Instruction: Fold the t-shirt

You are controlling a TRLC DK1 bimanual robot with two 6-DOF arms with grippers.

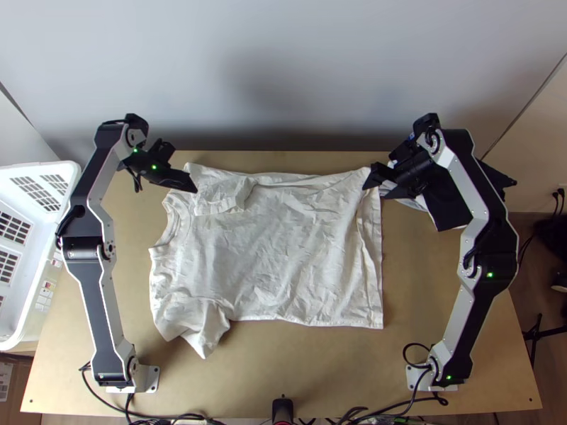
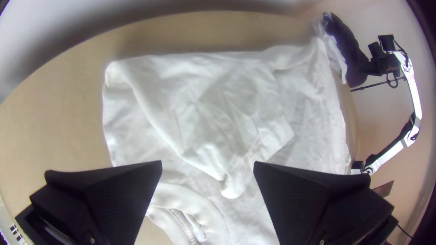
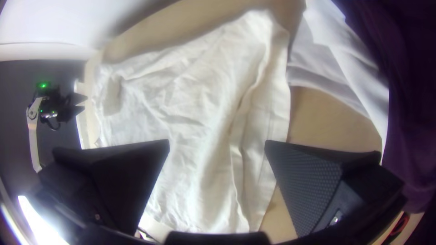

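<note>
From over the near edge of the light wooden table (image 1: pixel 248 368), my top view looks steeply down, the farthest off, taking in the whole white cloth t-shirt (image 1: pixel 276 248). My left wrist view looks down from close above its collar end, catching the jointed silver-and-black right arm (image 1: pixel 476 319) beyond; my right wrist view looks down close above the hem end, with the matching left arm (image 1: pixel 99 304) farther off. All three share the shirt's far edge.
</note>
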